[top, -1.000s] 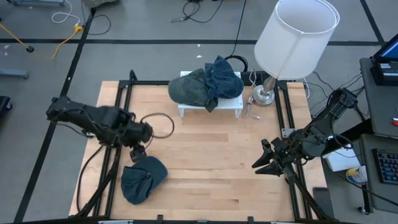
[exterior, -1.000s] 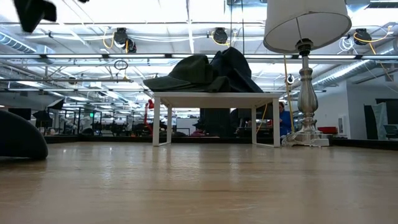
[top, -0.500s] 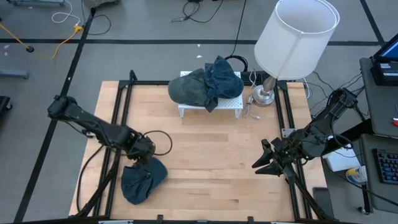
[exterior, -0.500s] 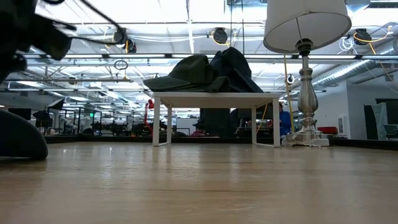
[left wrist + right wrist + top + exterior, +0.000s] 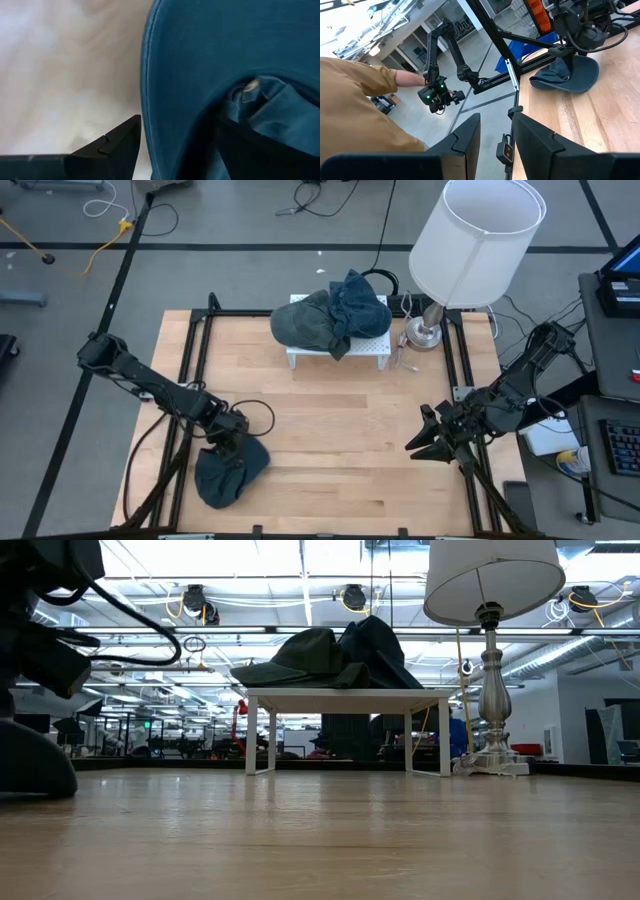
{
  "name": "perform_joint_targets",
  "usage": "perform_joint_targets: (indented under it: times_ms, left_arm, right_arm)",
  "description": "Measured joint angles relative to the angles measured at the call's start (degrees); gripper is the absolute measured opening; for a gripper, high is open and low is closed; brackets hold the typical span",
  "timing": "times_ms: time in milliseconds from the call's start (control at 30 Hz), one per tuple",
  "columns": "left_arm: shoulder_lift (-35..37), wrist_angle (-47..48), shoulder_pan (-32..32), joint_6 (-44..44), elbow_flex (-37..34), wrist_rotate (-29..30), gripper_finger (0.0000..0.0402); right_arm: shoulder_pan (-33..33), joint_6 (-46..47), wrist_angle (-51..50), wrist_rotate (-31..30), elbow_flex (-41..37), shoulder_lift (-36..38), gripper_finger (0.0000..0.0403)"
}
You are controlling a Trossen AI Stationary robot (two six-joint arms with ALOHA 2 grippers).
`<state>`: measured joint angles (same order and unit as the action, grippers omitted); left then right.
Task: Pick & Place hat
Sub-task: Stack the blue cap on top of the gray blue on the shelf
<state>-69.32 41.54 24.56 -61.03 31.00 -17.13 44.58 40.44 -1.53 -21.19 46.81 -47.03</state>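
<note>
Table (image 5: 330,420) is pale wood planks inside a black frame, so that's my reference. Biggest item is the lamp (image 5: 470,240) at the far right corner: white drum shade, silvery turned stem. Beside it along the far edge sits a small white stand (image 5: 372,350) with a heap of dark hats (image 5: 330,318) on top, soft and slumped.

The hat (image 5: 228,468) I'm after is the blue one near the near left corner, lying on the wood. It's floppy cloth, roughly oval, long axis running from the near edge toward the table's middle. From my left wrist camera I see stitched blue fabric with a folded strap and a small metal clasp (image 5: 251,85) inside.

Left gripper (image 5: 228,442) is low at the hat's far end, and the hat lies straight ahead of the fingers (image 5: 112,145), touching or nearly so. One finger sits outside the brim on the wood, so I read them as spread around the brim edge, not clamped yet. Clearly the nearer arm.

Right gripper (image 5: 425,442) is parked near the right edge, fingers apart, gripping nothing.
</note>
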Motion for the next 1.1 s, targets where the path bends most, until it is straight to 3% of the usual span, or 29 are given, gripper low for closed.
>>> perform_joint_targets:
  times_ms: [167,300,467,567,700,900,1100]
  left_arm:
    - [0.0,-2.3,0.0,0.3,-0.5,-1.1,0.0209]
    - [0.0,-2.2,0.0,-1.0,-0.5,-0.8,0.0124]
    - [0.1,-2.7,0.0,-2.8,-0.4,-0.8,0.0016]
    - [0.1,-2.4,0.0,-4.7,-0.2,-0.8,0.0015]
    - [0.0,-1.1,0.0,-4.7,2.7,2.5,0.0007]
    - [0.0,5.8,-0.1,-2.1,11.8,12.8,0.0006]
    - [0.0,17.0,-0.1,1.5,24.4,23.8,0.0005]
  right_arm:
    - [0.0,-0.1,0.0,-0.1,0.0,0.0,0.0109]
    - [0.0,0.1,0.0,-0.8,0.0,0.0,0.0109]
    - [0.0,7.8,0.2,-9.5,0.0,0.0,0.0109]
    - [0.0,15.4,0.3,-16.3,0.0,-0.5,0.0112]
    - [0.0,14.8,0.3,-16.6,0.0,-2.2,0.0142]
    - [-0.6,1.2,1.8,-23.3,0.1,-7.2,0.0225]
    - [-2.3,-28.7,15.0,-30.0,0.1,-13.1,0.0255]
